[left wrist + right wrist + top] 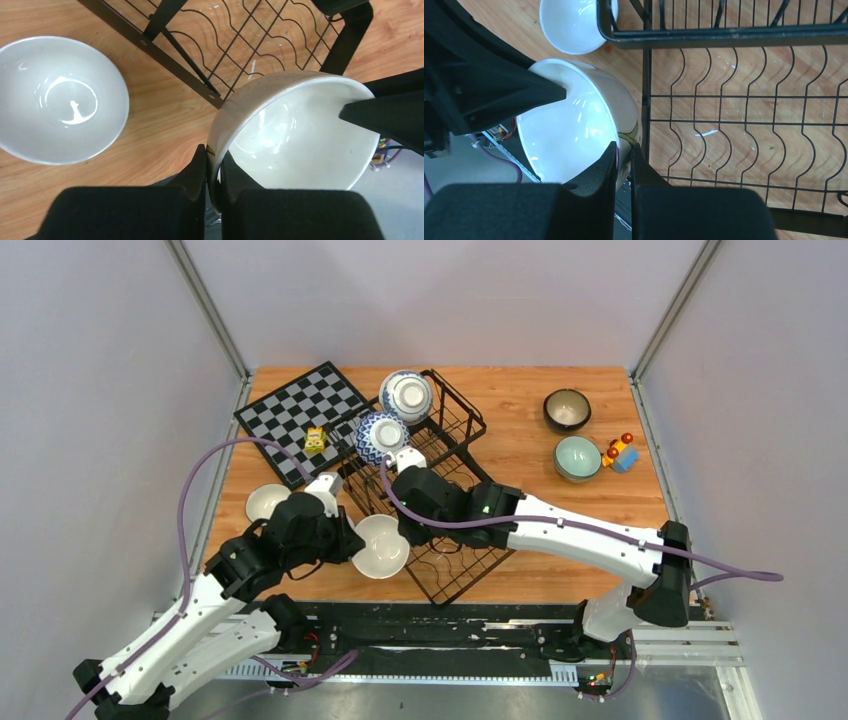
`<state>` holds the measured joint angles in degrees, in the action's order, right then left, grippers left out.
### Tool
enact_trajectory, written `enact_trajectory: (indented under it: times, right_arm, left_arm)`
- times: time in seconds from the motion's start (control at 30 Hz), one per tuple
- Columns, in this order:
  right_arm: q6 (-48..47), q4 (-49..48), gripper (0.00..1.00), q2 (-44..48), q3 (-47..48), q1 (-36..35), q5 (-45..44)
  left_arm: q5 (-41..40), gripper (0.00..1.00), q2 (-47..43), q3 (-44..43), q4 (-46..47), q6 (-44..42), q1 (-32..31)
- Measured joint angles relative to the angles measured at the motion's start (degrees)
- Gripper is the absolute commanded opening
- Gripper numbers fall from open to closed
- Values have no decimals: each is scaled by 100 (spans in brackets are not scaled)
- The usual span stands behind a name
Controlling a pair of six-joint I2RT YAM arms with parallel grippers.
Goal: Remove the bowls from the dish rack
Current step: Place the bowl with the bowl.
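Left gripper (212, 156) and right gripper (624, 150) each pinched the rim of the white bowl (380, 547), tilted just beside the rack (724, 36). Risk: if the arms pulled apart, it could slip, drop or clip the rack.

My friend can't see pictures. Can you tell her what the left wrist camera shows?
The left claw pinches the rim of a white bowl, just in front of the black wire dish rack. A second white bowl sits upright on the wooden table to the left.
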<state>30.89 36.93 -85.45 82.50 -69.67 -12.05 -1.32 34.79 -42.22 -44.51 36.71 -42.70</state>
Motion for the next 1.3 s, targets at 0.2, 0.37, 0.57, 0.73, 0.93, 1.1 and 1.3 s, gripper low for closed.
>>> enact_trajectory:
  times: [0.2,0.37,0.57,0.73,0.93,1.1,1.3]
  right_arm:
    - [-4,-20,11,-184,258,-46,20]
    - [-151,-236,58,-264,361,-46,208]
    - [-466,-439,71,428,-20,-48,118]
    - [-597,-518,71,1886,-1294,-48,-437]
    - [-459,-490,71,3226,-2817,-48,-1182]
    - [-199,-428,70,4046,-3550,-46,-1556]
    - [79,-442,69,4500,-3967,-46,-1641]
  left_arm:
    - [-313,0,-70,-15,-184,57,2]
    - [-691,0,-391,-79,-557,85,-2]
    - [-1519,0,-671,-310,-1215,149,-20]
    - [-2371,0,-651,-310,-1681,474,-20]
    - [-3394,0,-525,-94,-1860,1222,-17]
    - [-3729,0,-433,400,-1856,1851,127]
    - [-3936,0,-350,826,-1644,2358,234]
